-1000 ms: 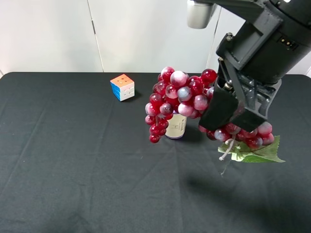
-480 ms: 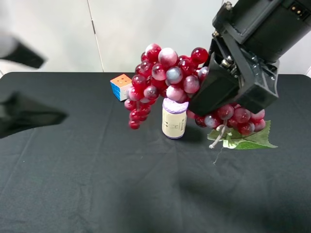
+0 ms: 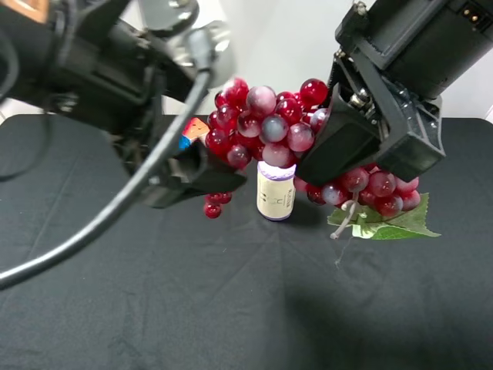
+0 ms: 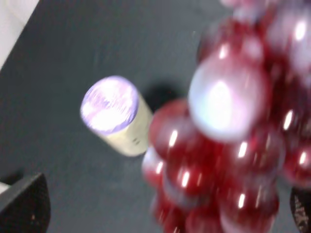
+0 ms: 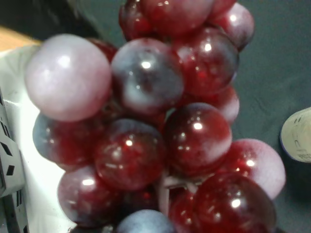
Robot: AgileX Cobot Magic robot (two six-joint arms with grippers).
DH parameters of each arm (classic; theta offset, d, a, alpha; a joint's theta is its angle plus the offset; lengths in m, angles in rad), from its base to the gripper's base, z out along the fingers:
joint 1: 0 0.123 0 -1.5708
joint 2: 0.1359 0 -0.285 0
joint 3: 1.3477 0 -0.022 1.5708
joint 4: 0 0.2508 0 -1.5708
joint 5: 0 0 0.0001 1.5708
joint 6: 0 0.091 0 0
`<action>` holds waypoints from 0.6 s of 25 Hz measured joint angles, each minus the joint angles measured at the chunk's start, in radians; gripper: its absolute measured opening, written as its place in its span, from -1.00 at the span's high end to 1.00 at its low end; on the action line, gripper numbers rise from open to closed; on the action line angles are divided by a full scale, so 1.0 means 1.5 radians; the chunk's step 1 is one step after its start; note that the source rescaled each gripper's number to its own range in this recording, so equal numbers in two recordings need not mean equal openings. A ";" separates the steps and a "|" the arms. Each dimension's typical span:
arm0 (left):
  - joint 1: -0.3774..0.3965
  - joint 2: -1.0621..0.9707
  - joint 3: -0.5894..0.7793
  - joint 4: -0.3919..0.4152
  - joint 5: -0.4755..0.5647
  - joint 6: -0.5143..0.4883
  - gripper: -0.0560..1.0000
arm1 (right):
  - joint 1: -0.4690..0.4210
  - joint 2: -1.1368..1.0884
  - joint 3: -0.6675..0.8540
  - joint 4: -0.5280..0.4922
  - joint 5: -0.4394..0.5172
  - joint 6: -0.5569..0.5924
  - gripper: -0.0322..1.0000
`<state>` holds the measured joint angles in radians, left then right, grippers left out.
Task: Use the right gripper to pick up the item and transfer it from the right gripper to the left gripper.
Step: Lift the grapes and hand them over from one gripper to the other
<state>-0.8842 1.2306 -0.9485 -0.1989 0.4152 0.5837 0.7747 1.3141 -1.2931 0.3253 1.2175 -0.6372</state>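
Note:
My right gripper [image 3: 344, 158], all black, is shut on the bunch of dark-red and pale pink grapes [image 3: 262, 123] and holds it in the air above the table. The green leaf [image 3: 394, 223] hangs at the bunch's right end. My left gripper [image 3: 212, 173], motion-blurred, is at the left end of the bunch, by the hanging lower grapes. In the left wrist view its two fingertips [image 4: 24, 206] stand wide apart at the frame's corners, open, with the grapes [image 4: 218, 145] between them. The right wrist view is filled by the grapes [image 5: 146, 136].
A cream cylinder with a purple top [image 3: 276, 189] stands upright on the black table [image 3: 231, 308] under the bunch; it also shows in the left wrist view [image 4: 114, 114] and the right wrist view [image 5: 297, 141]. The puzzle cube [image 3: 192, 129] is mostly hidden behind my left arm.
My left arm has swept in from the left edge up to the bunch's left end. My right gripper, after lifting the grapes up and leftward, now holds them nearly still.

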 joint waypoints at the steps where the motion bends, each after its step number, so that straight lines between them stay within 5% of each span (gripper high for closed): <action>1: -0.005 0.007 0.000 -0.010 -0.013 0.004 -0.97 | 0.000 0.000 0.000 0.000 0.000 0.000 0.90; 6: -0.009 0.045 0.000 -0.082 -0.062 0.045 -0.96 | 0.000 0.000 0.000 0.008 0.000 0.000 0.90; 8: -0.009 0.065 0.000 -0.120 -0.072 0.074 -0.79 | 0.000 0.000 0.000 0.017 0.000 0.000 0.94; 10: -0.009 0.076 0.000 -0.141 -0.074 0.091 -0.49 | 0.000 0.000 -0.001 0.020 0.000 0.000 0.94; 15: -0.012 0.091 0.000 -0.163 -0.073 0.104 0.65 | 0.000 0.000 -0.001 0.018 -0.001 0.000 0.94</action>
<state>-0.9015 1.3673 -0.9486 -0.4440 0.3056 0.7400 0.7747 1.3141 -1.2942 0.3516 1.2161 -0.6376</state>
